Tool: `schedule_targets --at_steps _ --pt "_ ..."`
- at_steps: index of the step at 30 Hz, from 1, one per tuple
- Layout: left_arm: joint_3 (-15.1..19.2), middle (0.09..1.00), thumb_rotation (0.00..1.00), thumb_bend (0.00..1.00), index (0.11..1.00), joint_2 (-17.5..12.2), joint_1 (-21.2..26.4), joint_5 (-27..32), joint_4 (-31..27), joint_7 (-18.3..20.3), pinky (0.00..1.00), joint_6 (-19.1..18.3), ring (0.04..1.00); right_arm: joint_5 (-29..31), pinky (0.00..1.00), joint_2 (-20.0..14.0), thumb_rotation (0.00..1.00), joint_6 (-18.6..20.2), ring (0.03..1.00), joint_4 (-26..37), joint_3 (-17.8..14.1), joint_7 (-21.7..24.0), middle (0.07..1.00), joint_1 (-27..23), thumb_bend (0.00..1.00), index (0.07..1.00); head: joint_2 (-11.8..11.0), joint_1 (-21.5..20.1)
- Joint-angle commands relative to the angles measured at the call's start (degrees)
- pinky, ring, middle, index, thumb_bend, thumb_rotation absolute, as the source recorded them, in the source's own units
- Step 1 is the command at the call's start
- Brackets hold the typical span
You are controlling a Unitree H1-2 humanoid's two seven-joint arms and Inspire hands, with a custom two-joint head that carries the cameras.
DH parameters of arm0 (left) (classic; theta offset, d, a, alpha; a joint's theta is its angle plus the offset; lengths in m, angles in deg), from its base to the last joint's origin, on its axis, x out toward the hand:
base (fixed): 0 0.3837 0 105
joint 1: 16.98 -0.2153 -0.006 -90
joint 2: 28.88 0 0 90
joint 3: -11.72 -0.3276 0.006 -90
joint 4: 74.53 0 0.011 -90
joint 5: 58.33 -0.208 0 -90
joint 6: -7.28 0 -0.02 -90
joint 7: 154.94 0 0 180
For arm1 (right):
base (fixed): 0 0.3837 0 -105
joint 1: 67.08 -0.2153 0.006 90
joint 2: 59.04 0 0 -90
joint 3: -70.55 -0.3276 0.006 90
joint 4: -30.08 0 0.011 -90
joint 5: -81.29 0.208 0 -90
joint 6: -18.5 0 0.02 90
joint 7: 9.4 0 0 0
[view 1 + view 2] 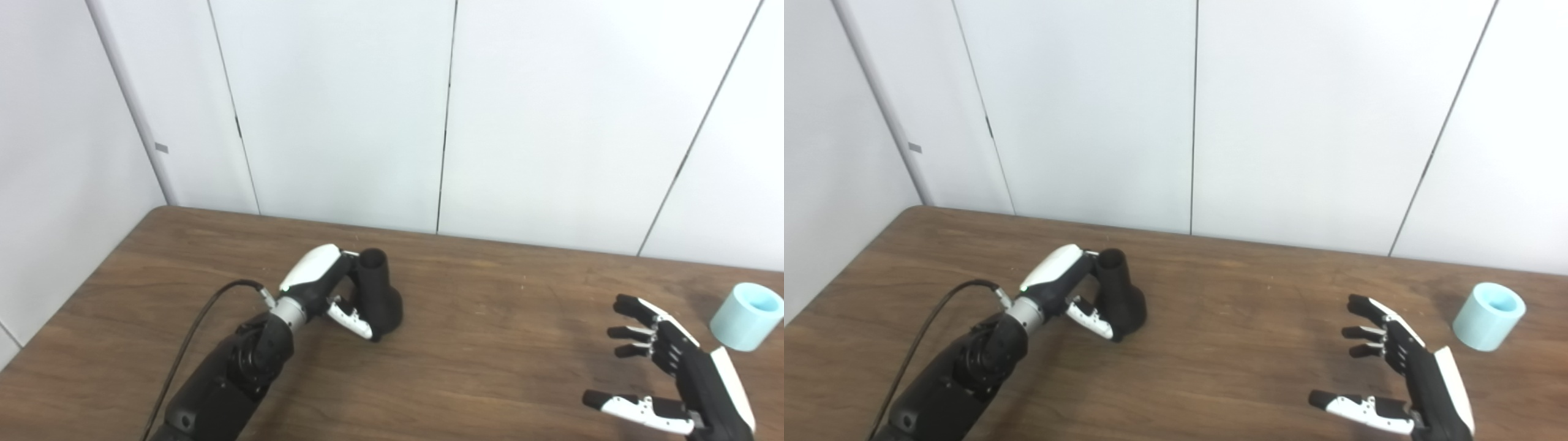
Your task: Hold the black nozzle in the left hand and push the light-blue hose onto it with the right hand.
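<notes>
Gripping the black plastic nozzle upright on the brown wooden worktop, the left robot hand has completed its step. Right robot hand is spread, empty; the light-blue cylindrical hose piece lies just beyond it, ungrasped.

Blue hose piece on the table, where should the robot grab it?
Probably around its round side wall. The light-blue hose is a short tube standing upright with its open end facing up. The open right robot hand sits just left of it, so coming from the left with fingers wrapping the wall, leaving the opening free, looks best.
</notes>
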Motion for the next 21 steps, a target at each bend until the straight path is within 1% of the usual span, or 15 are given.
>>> schedule_targets --at_steps 1,3,8,12,16,21 --pt "-2.24 0.488 0.00 0.53 0.482 1.73 0.07 1.24 -1.26 3.29 1.00 2.89 0.630 -0.69 0.60 0.42 0.09 -0.74 0.703 2.37 0.19 -1.04 0.826 -1.78 0.75 0.817 0.06 0.06" --pt "-2.92 0.489 0.00 0.53 0.481 2.24 0.03 1.32 -1.86 3.89 1.00 3.65 0.629 -1.27 0.59 0.77 0.10 -0.63 0.702 2.62 0.34 -1.16 0.825 -1.93 0.75 0.817 0.60 -1.35" --pt "-5.08 0.495 0.00 0.53 0.478 3.92 0.32 1.56 -3.07 5.71 1.00 5.80 0.628 -3.14 0.58 1.52 0.12 -0.81 0.700 3.04 0.73 -1.66 0.824 -2.28 0.75 0.816 1.14 -3.00" --pt "-5.82 0.498 0.00 0.53 0.477 4.61 0.60 1.63 -3.03 6.31 1.00 6.98 0.628 -3.88 0.57 1.95 0.13 -0.56 0.694 3.33 0.97 -1.92 0.823 -2.52 0.75 0.815 1.68 -4.48" --pt "-7.56 0.504 0.00 0.52 0.474 6.65 0.98 0.98 -2.28 6.94 1.00 8.47 0.625 -4.51 0.56 2.08 0.13 -0.78 0.687 3.77 0.93 -2.30 0.820 -2.72 0.74 0.814 2.34 -6.49" --pt "-8.68 0.500 0.00 0.52 0.477 7.97 0.94 0.39 -2.50 7.64 1.00 8.11 0.622 -5.15 0.55 2.29 0.13 -0.45 0.681 4.04 0.90 -2.90 0.815 -2.92 0.73 0.814 2.94 -8.92"
